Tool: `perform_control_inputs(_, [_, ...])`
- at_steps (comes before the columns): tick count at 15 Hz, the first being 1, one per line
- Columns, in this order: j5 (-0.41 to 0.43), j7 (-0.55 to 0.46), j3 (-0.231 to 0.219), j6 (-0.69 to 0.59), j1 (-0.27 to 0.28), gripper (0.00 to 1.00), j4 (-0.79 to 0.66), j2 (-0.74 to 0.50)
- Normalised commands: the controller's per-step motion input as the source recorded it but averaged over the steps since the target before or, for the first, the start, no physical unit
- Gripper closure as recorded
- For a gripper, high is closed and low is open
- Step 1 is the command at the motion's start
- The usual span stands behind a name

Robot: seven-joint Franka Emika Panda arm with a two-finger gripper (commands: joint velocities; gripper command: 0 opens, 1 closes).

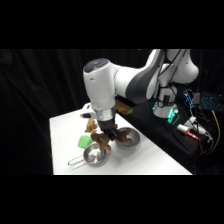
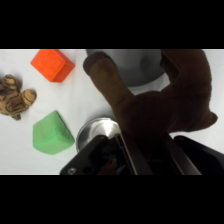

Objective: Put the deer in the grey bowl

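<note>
Closest to the wrist camera, the gripper (image 2: 145,160) is clamped on the deer (image 2: 155,105), whose brown body fills the right half of that view with a leg or ear sticking up toward the top. So the pick-up is done and the toy hangs off the table in the fingers. What is left is the carry over the bowl, the lowering and the release.

Just below the toy in the wrist view sits the steel pan (image 2: 95,132), its shiny rim peeking out beside the linkage. Beyond the toy lies the grey bowl (image 2: 132,65), partly hidden by the brown body, so the target looks near but not yet directly under the load. From the side, the gripper (image 1: 106,137) hangs between the pan (image 1: 94,155) and the bowl (image 1: 126,137), with the deer (image 1: 106,145) dark beneath it; whether the toy already overlaps the bowl's rim I cannot tell.

Other things stand clear of the path, I judge: a green block (image 2: 52,135) beside the pan, an orange block (image 2: 52,64) farther off, and a striped tan toy (image 2: 15,96) at the edge, all on the white table (image 2: 85,97). The main risk is dropping short into the pan, which sits right beside the bowl, or catching a leg on the bowl's rim.
</note>
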Motion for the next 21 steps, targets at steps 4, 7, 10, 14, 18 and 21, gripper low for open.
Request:
perform_control_inputs(4, [0.044, 0.11, 0.019, 0.11, -0.066, 0.96, -0.53, -0.47])
perform_control_inputs(7, [0.041, 0.06, -0.001, 0.29, -0.096, 0.96, -0.48, -0.35])
perform_control_inputs(10, [0.139, -0.04, -0.007, 0.46, -0.129, 0.96, -0.38, -0.17])
perform_control_inputs(14, [0.194, -0.09, 0.004, 0.38, -0.096, 0.96, -0.24, -0.03])
perform_control_inputs(18, [0.193, -0.14, 0.037, 0.22, -0.049, 0.9, -0.12, 0.0])
perform_control_inputs(21, [0.167, -0.14, 0.057, 0.16, -0.026, 0.54, -0.08, -0.02])
